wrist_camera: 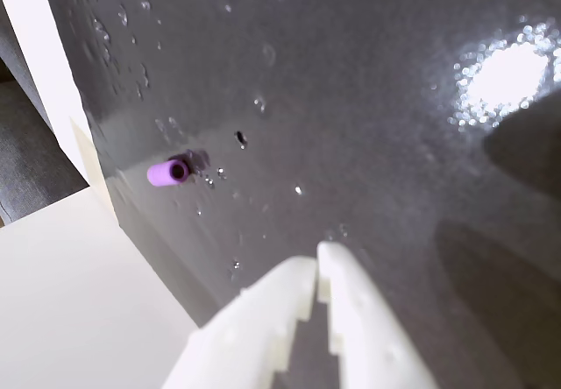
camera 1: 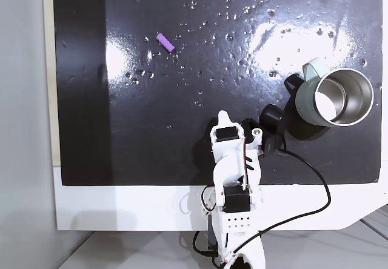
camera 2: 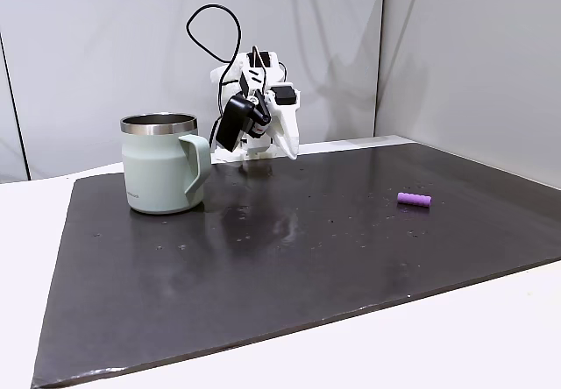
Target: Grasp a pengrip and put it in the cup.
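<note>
The pengrip [camera 1: 165, 42] is a short lilac tube lying on the black mat toward its far left in a fixed view; it also lies at the right of the mat [camera 2: 414, 200] and in the wrist view [wrist_camera: 168, 173], open end toward the camera. The cup [camera 1: 339, 96] is a pale grey-green mug with a steel interior, standing upright [camera 2: 162, 166] at the mat's other side. My white gripper [wrist_camera: 316, 262] is shut with nothing between its fingers. It hangs folded at the near edge of the mat [camera 1: 223, 117], well short of the pengrip and beside the cup [camera 2: 289, 148].
The glossy black mat [camera 1: 182, 99] carries pale specks and light glare. It lies on a white table [camera 1: 121, 208] with a bare margin. A black cable [camera 1: 315, 190] loops from the arm's base. Grey walls [camera 2: 438, 47] stand behind the arm.
</note>
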Robot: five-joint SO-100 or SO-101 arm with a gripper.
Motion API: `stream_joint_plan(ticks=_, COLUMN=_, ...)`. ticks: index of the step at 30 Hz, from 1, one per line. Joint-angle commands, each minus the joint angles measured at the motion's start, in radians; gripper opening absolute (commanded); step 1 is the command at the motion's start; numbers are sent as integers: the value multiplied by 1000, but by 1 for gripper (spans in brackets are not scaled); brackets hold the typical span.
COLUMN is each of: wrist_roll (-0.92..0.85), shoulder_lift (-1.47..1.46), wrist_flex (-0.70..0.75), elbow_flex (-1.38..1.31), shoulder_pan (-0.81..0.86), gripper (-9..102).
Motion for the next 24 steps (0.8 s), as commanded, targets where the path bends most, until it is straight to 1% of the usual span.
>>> stream_joint_plan(ticks=1, wrist_roll=0, shoulder_lift=9, wrist_flex=-58, elbow_flex=2, shoulder_pan=3, gripper=0)
stream_joint_plan(ticks=19, wrist_roll=-2, shoulder_lift=9, wrist_flex=-58, elbow_flex=2, shoulder_pan=-2, gripper=0)
stream_joint_plan(ticks=21, wrist_roll=12, shoulder_lift=11, wrist_flex=-58, elbow_flex=2, shoulder_pan=35, gripper=0)
stream_joint_plan(ticks=24, wrist_roll=-123, shoulder_lift=11, wrist_flex=-89, elbow_flex=-14, shoulder_pan=52, gripper=0)
